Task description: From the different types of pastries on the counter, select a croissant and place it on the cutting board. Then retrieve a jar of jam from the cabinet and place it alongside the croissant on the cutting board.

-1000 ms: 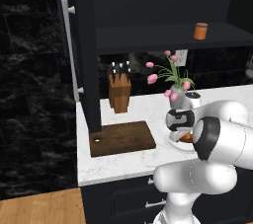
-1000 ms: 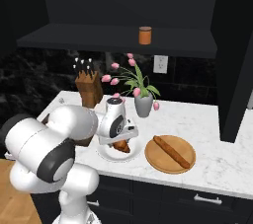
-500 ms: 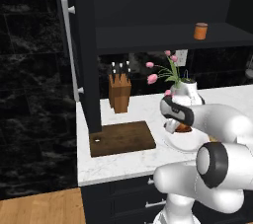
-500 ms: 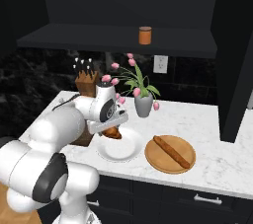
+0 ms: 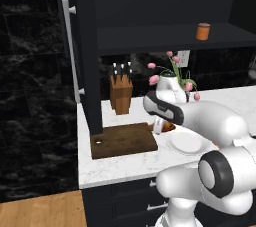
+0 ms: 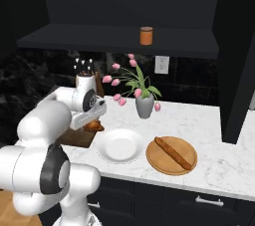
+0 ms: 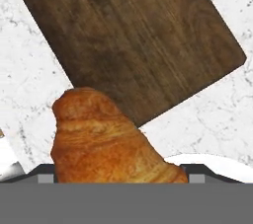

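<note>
My gripper (image 5: 159, 125) is shut on the golden-brown croissant (image 7: 106, 141) and holds it in the air just past the right end of the dark wooden cutting board (image 5: 124, 140). In the hand view the croissant hides the fingertips, and the cutting board (image 7: 128, 35) lies beyond it on the marble counter (image 7: 207, 114). From the right base view the croissant (image 6: 93, 126) hangs under the gripper (image 6: 89, 118) beside the board (image 6: 77, 138). The orange jar of jam (image 5: 203, 31) stands on the shelf of the dark cabinet (image 5: 165, 38); it is also in the right base view (image 6: 146, 36).
A white plate (image 6: 119, 145) lies right of the board. A round light-wood board (image 6: 187, 166) carries the long baguette-like loaf (image 6: 172, 153). A vase of pink tulips (image 6: 144, 105) and a knife block (image 5: 121, 93) stand at the back. The cabinet door's silver bar handle (image 5: 67, 46) rises at the left.
The arm has lifted the croissant off the white plate and swung it left to the cutting board's right end.
</note>
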Available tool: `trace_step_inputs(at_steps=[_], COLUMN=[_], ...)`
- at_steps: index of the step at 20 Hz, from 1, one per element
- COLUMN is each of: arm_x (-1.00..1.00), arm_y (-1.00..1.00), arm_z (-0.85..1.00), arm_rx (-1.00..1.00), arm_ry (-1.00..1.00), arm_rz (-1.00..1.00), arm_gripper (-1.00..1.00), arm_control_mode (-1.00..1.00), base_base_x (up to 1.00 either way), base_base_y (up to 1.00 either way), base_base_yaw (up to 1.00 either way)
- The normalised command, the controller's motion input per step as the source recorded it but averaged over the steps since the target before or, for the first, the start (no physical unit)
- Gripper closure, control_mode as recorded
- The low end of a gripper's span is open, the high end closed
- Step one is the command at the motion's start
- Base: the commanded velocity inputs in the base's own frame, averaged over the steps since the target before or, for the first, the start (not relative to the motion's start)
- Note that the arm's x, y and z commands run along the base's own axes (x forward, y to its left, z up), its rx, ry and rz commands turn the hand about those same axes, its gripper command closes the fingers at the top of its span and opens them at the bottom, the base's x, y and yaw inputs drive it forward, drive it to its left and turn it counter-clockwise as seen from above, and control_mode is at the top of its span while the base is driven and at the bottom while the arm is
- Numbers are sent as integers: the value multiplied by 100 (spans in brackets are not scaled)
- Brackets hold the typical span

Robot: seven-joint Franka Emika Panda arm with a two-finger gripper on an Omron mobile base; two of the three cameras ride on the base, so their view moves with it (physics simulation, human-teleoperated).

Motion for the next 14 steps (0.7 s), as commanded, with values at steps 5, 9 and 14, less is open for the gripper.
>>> trace_step_inputs(at_steps=[5,9,14], arm_x=[14,27,40], arm_y=[57,57,46], arm_z=[4,-26,-40], arm_rx=[0,-4,-2], arm_ry=[0,0,0], arm_rz=[23,19,22], arm_gripper=[100,100,100], arm_control_mode=[-100,-100,-100], base_base_x=[0,0,0], base_base_y=[0,0,0], base_base_yaw=[0,0,0])
